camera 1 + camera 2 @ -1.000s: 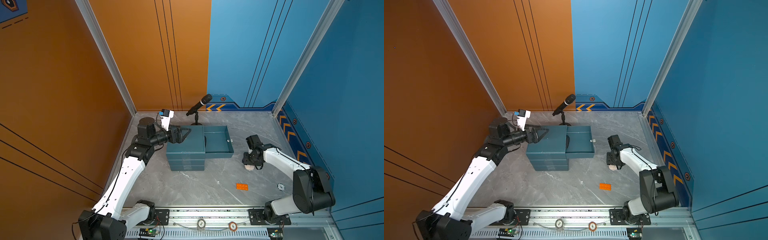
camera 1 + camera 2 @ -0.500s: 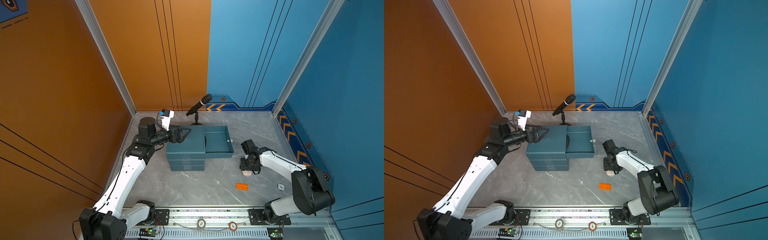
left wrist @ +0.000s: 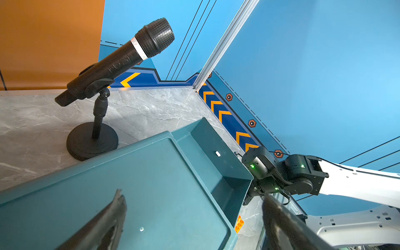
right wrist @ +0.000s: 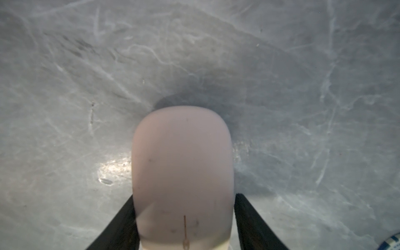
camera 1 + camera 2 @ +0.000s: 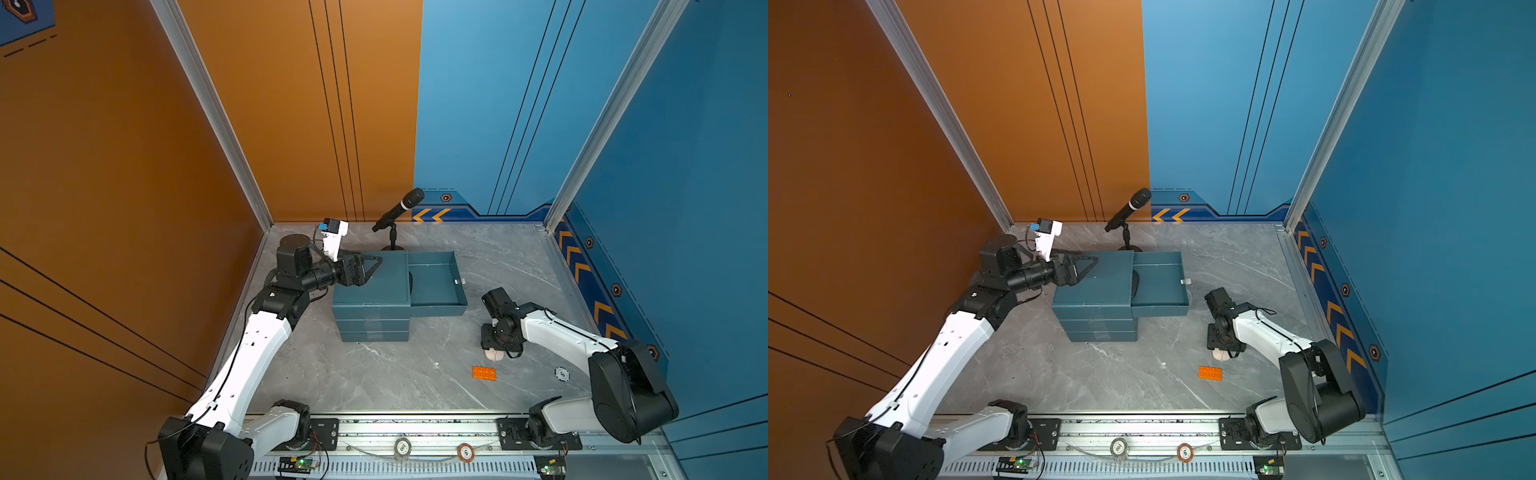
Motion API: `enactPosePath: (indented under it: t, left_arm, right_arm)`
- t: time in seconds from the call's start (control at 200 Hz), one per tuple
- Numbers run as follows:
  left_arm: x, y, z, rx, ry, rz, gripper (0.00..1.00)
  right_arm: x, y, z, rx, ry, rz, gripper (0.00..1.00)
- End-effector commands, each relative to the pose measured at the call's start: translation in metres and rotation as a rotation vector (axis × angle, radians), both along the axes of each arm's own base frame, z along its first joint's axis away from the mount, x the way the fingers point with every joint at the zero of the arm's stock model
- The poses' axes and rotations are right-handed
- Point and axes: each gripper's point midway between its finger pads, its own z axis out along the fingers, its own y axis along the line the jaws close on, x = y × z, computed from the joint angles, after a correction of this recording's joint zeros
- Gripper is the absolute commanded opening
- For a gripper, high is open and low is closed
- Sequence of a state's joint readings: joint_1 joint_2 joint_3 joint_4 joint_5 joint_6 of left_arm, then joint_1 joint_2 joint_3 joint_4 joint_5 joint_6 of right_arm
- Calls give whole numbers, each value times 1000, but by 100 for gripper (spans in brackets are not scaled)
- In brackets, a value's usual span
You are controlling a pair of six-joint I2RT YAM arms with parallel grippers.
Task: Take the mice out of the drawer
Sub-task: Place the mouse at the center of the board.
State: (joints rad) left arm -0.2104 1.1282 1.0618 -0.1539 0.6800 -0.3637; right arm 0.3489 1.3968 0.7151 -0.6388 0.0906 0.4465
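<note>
1. Right wrist view: the pale pinkish-cream oval computer mouse point(image 4: 183, 168) is seen lying on the grey marbled tabletop point(image 4: 303, 86), with the right gripper point(image 4: 184, 195) straddling one end of it
2. Its two black fingers point(image 4: 121, 223) are set close against the mouse's flanks; whether they press on it or merely stand beside it cannot be told
3. In a top view the mouse is found near the orange studded rectangular plate point(image 5: 484, 372) and well apart from the teal drawer cabinet point(image 5: 1096, 286), whose top drawer point(image 5: 1160, 311) is pulled out
4. The left gripper point(image 3: 192, 194) is held wide open and empty over the cabinet's top
5. The step in hand is judged to be the setting-down of this mouse outside the drawer
6. A dark rounded shape point(image 5: 1135, 282) is seen at the drawer's inner end, half under the cabinet top; a black mouse is likely, but this cannot be confirmed
7. For the next move, the right gripper's jaws should be spread clear and lifted straight up so the mouse is not dragged; a low reach to the drawer's inner end would then be called for
</note>
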Motion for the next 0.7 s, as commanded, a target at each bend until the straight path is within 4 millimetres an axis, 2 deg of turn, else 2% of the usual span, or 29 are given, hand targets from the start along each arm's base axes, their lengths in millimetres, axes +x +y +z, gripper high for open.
enactPosePath:
  t: [0.0, 0.1, 0.17, 0.315, 0.345, 0.411, 0.496, 0.561, 0.626, 0.696]
  left_arm:
    - [2, 1, 9, -4, -22, 12, 98]
    - [2, 2, 9, -3, -25, 13, 98]
    - [2, 2, 9, -1, -26, 15, 98]
    - [8, 8, 4, 29, -14, 61, 98]
    - [9, 12, -4, 53, 21, 82, 98]
    - [13, 19, -9, 88, 40, 131, 98]
    - [18, 27, -15, 118, 63, 178, 98]
    - [21, 28, -19, 127, 80, 189, 98]
    - [22, 26, -21, 124, 93, 180, 98]
    - [21, 20, -22, 112, 104, 144, 98]
  right_arm:
    - [0, -7, 12, -43, -33, -17, 61]
    - [12, 0, 36, -23, -100, -15, 61]
    - [24, 5, 67, -9, -171, -22, 61]
    - [50, 14, 154, 50, -387, -69, 62]
    - [54, 16, 176, 77, -443, -85, 62]
    - [61, 24, 212, 155, -543, -95, 62]
    - [70, 44, 263, 304, -688, -72, 61]
    - [74, 63, 289, 412, -756, -33, 61]
    - [77, 89, 305, 528, -785, 24, 62]
    - [82, 122, 312, 651, -770, 88, 63]
